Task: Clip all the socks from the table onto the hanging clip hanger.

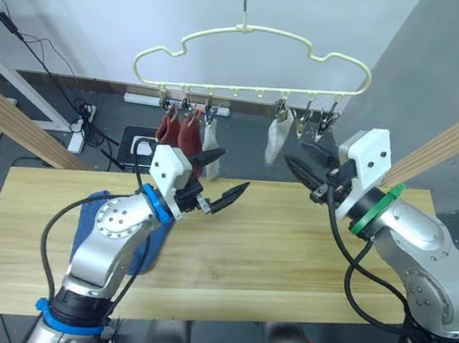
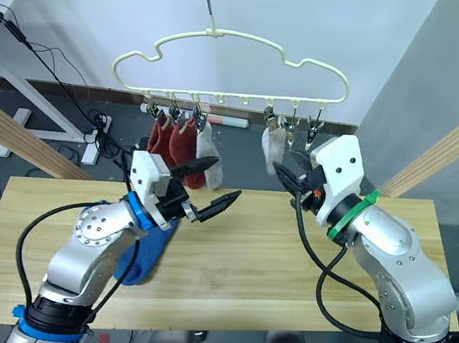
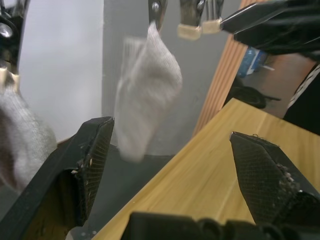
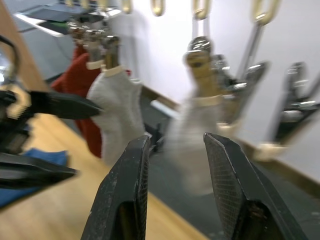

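Note:
The pale yellow clip hanger (image 1: 256,31) hangs above the table's (image 1: 286,255) far edge. Two rust red socks (image 1: 177,129) and a light grey sock (image 1: 211,142) hang from its left clips. Another grey sock (image 1: 277,140) hangs right of centre and looks blurred in the right wrist view (image 4: 192,140). Blue socks (image 1: 93,214) lie on the table's left part, partly under my left arm. My left gripper (image 1: 236,169) is open and empty, raised above the table below the hung socks. My right gripper (image 1: 295,152) is open, just right of that grey sock, nothing between its fingers.
Slanted flat wooden planks stand at the left (image 1: 16,122) and right (image 1: 458,138). Two bare clips (image 1: 320,116) hang at the hanger's right end. Cables and a power strip (image 1: 83,123) lie on the floor beyond the table.

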{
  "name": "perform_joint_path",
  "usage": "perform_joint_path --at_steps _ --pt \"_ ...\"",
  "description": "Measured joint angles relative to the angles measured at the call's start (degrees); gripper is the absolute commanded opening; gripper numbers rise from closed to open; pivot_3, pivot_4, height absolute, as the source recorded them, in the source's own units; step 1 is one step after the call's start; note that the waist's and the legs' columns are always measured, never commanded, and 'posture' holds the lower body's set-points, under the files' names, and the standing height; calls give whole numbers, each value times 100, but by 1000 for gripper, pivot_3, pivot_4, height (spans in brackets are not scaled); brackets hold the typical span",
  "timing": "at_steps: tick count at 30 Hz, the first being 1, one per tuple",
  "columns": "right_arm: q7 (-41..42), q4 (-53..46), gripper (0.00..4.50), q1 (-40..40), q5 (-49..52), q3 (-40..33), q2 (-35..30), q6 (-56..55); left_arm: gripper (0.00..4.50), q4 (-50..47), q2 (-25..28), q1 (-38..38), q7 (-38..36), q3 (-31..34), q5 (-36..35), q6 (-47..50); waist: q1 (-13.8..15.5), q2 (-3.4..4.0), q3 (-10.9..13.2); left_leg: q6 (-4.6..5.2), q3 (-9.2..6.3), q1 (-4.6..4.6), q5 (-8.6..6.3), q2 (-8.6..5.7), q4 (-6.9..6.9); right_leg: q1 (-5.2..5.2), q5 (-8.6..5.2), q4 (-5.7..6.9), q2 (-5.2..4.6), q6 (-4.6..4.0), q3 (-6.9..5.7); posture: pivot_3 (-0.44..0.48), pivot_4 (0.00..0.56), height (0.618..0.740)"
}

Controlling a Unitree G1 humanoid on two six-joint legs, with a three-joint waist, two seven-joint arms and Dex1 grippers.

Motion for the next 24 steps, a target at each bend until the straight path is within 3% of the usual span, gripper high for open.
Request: perform_joint_path --at_steps 11,24 --pt "-233 215 1780 -24 -688 275 317 -393 4079 -411 677 -777 -122 491 -954 1183 6 0 0 -1 -1 0 0 0 0 0 0 0 0 0 -2 -204 390 740" --pt "-357 562 1780 -334 -1314 476 593 -648 4079 -433 736 -1268 -346 543 -1219 1318 7 0 0 -2 0 0 1 0 0 -2 1 1 0 -1 -1 -209 387 740"
